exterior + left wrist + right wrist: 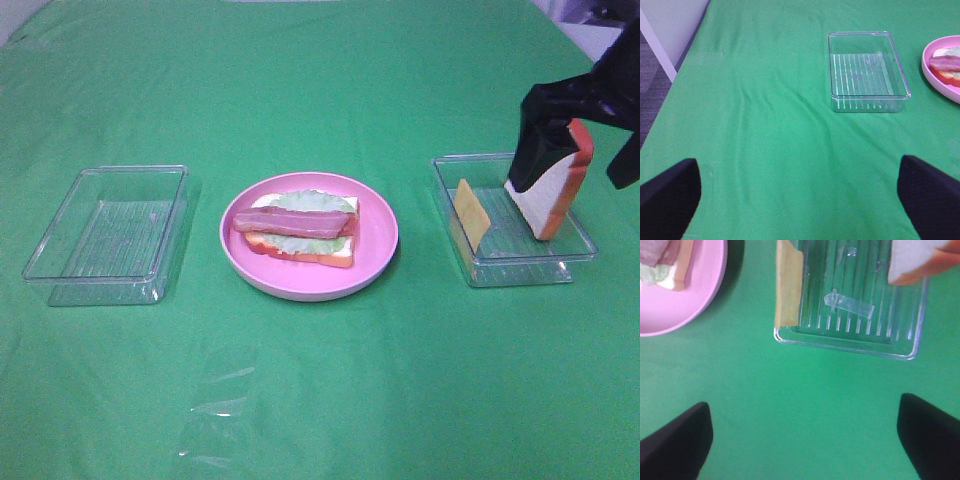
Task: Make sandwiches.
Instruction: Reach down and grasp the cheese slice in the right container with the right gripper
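While 2 trays flank 1 plate, right tool seemingly grips 1 bread slice.

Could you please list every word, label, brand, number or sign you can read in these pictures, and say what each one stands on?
None: no readable text in any view. The strip of clear tape in the clear plastic tray is blank, and the round pink plate and green tablecloth bear no print.

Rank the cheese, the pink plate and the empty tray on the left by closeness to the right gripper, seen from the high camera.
From the right gripper, which holds a bread slice:
1. Cheese, leaning in the right tray just beside it.
2. Pink plate, in the middle.
3. Empty tray, far left.
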Motion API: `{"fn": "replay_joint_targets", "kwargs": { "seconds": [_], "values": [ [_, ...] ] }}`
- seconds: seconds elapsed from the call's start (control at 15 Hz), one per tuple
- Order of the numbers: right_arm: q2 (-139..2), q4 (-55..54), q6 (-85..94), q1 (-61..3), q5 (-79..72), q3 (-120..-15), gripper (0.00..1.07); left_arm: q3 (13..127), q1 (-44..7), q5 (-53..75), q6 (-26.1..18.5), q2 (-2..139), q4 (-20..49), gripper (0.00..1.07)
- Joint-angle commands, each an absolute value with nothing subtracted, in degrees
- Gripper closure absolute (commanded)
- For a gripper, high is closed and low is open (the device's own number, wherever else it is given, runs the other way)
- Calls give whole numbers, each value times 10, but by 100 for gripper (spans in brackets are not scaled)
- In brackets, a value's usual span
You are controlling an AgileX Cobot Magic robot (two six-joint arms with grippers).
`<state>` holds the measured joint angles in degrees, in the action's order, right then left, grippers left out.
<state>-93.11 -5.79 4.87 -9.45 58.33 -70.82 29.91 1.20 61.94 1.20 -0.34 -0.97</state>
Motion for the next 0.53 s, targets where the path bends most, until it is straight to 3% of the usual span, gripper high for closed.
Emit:
{"fn": "replay_joint_targets", "kwargs": {
  "seconds": [0.07, 0.53],
  "values": [
    [-975, -14, -14, -136, 578, -738, 13, 297, 7, 617, 17, -5, -10, 7],
    [-1097, -14, -57, -148, 502, -787, 13, 297, 7, 617, 17, -5, -10, 7]
  ]
}}
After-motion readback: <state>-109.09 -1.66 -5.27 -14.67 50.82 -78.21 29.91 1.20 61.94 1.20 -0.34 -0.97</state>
